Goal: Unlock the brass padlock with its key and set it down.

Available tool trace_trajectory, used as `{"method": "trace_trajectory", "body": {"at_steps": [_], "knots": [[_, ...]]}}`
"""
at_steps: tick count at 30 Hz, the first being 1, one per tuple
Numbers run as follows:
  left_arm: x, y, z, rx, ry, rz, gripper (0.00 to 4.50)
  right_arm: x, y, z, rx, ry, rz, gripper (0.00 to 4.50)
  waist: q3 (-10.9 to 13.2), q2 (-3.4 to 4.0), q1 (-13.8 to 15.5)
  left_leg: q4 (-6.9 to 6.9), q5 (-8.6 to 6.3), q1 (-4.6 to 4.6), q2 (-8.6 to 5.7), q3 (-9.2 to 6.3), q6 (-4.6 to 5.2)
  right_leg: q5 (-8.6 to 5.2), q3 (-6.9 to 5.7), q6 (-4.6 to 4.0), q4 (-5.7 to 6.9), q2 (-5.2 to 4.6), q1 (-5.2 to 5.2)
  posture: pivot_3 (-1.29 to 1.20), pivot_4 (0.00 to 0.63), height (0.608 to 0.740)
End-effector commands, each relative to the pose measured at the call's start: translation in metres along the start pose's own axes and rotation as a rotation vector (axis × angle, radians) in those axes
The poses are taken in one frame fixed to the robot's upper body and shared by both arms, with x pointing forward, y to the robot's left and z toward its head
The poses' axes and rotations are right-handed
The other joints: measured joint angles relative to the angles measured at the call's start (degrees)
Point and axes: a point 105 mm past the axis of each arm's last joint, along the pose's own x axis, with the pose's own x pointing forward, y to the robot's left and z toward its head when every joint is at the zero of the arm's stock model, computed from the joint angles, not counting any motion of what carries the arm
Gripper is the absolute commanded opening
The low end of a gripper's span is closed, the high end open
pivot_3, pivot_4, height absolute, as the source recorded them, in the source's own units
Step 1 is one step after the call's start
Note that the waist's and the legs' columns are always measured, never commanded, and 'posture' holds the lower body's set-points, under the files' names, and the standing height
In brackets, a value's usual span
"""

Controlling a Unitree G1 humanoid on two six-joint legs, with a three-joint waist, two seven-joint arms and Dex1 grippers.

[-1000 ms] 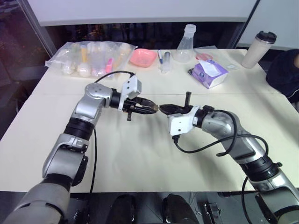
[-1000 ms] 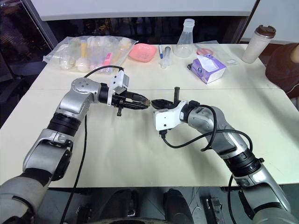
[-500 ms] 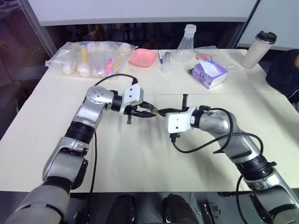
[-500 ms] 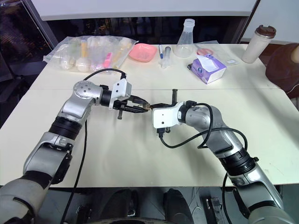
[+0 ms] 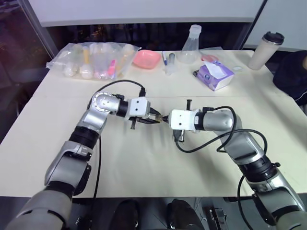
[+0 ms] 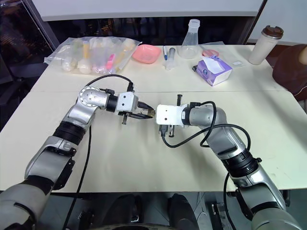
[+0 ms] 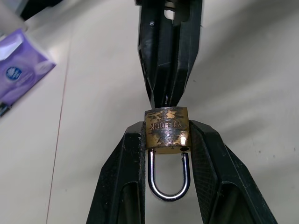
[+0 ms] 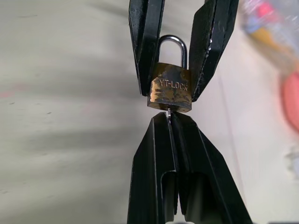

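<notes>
The tiny brass padlock with its silvery curved shackle [image 7: 167,130] is pinched by its sides between the left gripper's [image 7: 167,140] two black fingers, above the table's middle; a thin metal key [image 8: 168,111] is clamped in the right gripper's [image 8: 170,122] closed fingers at the keyhole. A skewed twist could bend the key or slip the lock (the shackle looks popped open). Beyond, the cream table [image 5: 144,163] carries a purple tissue pack [image 5: 214,75], a pink dish [image 5: 147,59] and a clear flask [image 5: 191,45].
</notes>
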Motion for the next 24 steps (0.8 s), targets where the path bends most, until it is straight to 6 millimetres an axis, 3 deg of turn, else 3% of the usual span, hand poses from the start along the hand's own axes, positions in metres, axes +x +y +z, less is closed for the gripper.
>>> {"method": "trace_trajectory", "body": {"at_steps": [1,4,7,9,21,24], "knots": [[-0.007,0.011,0.013,-0.132,-0.069,0.007,0.74,-0.009,-0.016,0.01,-0.241,-0.018,-0.095,0.59,0.0,0.0,0.05,0.0,0.0,0.0,-0.02,0.0,0.0,0.0,-0.01,0.0,0.0,0.02,0.0,0.0,0.15,0.715],[-0.011,0.011,0.012,-0.189,-0.068,-0.01,0.74,-0.014,-0.016,0.004,-0.331,0.001,-0.122,1.88,0.0,0.0,-0.04,0.0,0.0,0.0,-0.04,0.0,0.0,-0.01,-0.01,0.01,0.0,0.04,0.0,0.0,0.15,0.715],[-0.013,0.013,0.014,-0.22,-0.076,-0.009,0.74,-0.019,-0.016,0.004,-0.405,-0.021,-0.153,3.57,0.0,0.0,-0.08,0.0,0.0,0.0,-0.01,0.0,-0.01,0.0,0.0,0.01,0.01,0.06,-0.01,0.0,0.15,0.715],[-0.014,0.016,0.017,-0.241,-0.092,-0.008,0.74,-0.021,-0.017,0.01,-0.441,-0.054,-0.178,4.44,0.0,0.0,-0.08,0.0,0.0,0.0,-0.01,0.0,-0.01,0.0,0.01,0.01,0.02,0.05,-0.02,0.0,0.15,0.715],[-0.016,0.02,0.031,-0.301,-0.142,-0.02,0.74,-0.015,-0.027,0.025,-0.509,-0.14,-0.27,4.44,0.0,0.0,-0.06,0.0,0.16,0.0,0.0,0.01,-0.28,0.0,0.01,0.01,0.02,0.03,-0.01,0.0,0.15,0.715],[-0.016,0.018,0.032,-0.303,-0.145,-0.029,0.74,-0.013,-0.027,0.024,-0.525,-0.14,-0.268,3.57,0.0,0.0,-0.08,0.0,0.16,0.0,0.0,0.01,-0.29,0.0,0.02,0.01,0.02,0.03,-0.01,0.0,0.15,0.715]]}}
